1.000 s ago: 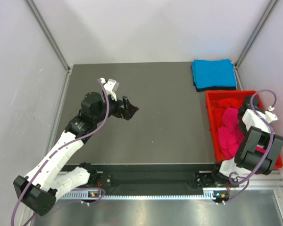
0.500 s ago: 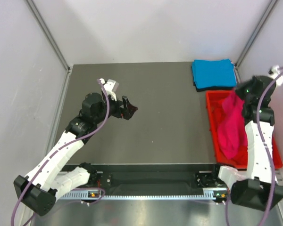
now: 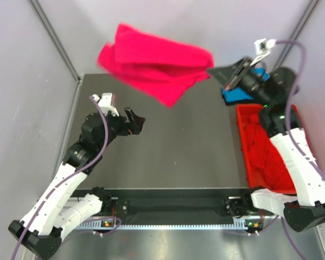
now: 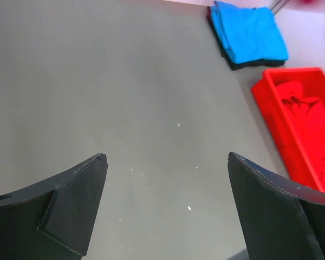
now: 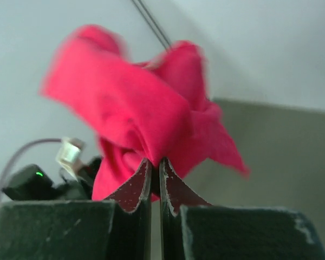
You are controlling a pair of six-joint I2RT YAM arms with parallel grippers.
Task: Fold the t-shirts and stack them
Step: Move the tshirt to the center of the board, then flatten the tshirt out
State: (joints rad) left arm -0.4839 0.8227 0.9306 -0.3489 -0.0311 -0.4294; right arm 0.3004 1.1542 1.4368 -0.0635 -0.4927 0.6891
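While the left pincer (image 4: 166, 156) gapes wide, the right pincer (image 5: 155, 162) clamps the pink t-shirt (image 3: 151, 62) aloft.

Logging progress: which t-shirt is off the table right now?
The pink-magenta t-shirt, held in the air by the right claw; the blue one lies folded, and the red ones sit in the crate.

Bright pink-magenta cotton tee (image 3: 151, 62) hangs in the air above the far side of the dark table (image 3: 168, 146), bunched, spread sideways and blurred, one edge pinched in the right gripper (image 3: 212, 69). Sky-blue cotton tee (image 4: 249, 30) lies folded flat at the far right corner; crumpled red tees (image 4: 306, 116) fill the red plastic crate (image 4: 292, 70)
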